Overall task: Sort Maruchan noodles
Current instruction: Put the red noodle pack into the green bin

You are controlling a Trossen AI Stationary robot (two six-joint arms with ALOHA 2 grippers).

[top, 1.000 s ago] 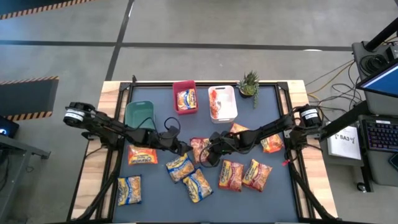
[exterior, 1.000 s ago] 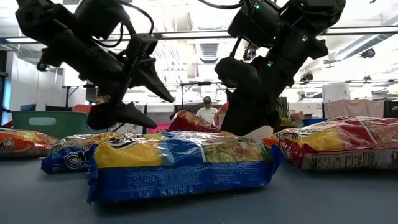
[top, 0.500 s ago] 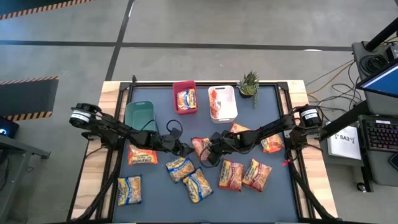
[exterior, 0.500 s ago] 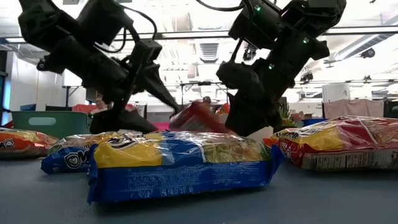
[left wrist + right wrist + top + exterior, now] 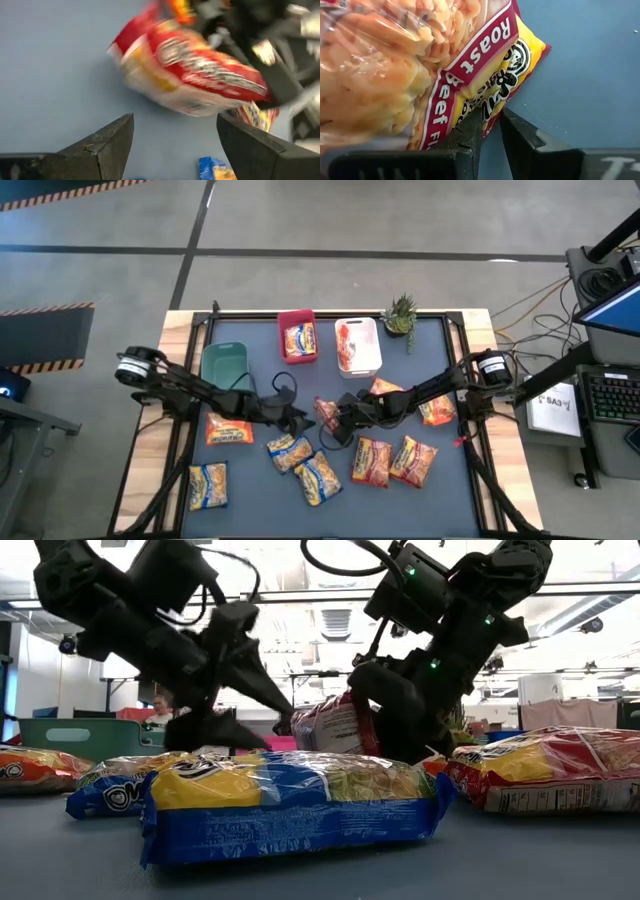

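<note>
Since a second ago the red packet (image 5: 335, 725) has come up off the surface: it was lying low between the two arms, now it's lifted and tipped up on edge in my low view. The left arm has also slid in closer to it.

My right hand (image 5: 333, 420) is clenched on that packet, pinching one edge between its fingers (image 5: 470, 131); the wrist cam shows "Roast Beef" on the wrapper. It sits near the middle of the dark surface (image 5: 250, 510), held clear of it.

My left hand (image 5: 300, 418) is spread wide with nothing in it, hovering just beside the lifted packet, with both fingers (image 5: 107, 142) pointing at it.

The rest of the noodles are scattered on the surface: a yellow-and-blue packet (image 5: 290, 802) nearest the low cam, a red-orange packet (image 5: 545, 780) off to its side, and more further back. One packet lies in the red bin (image 5: 281, 320), one in the white bin (image 5: 375, 345), and the green bin (image 5: 225, 360) is beside them. A small potted plant (image 5: 400, 313) stands at the far edge.
</note>
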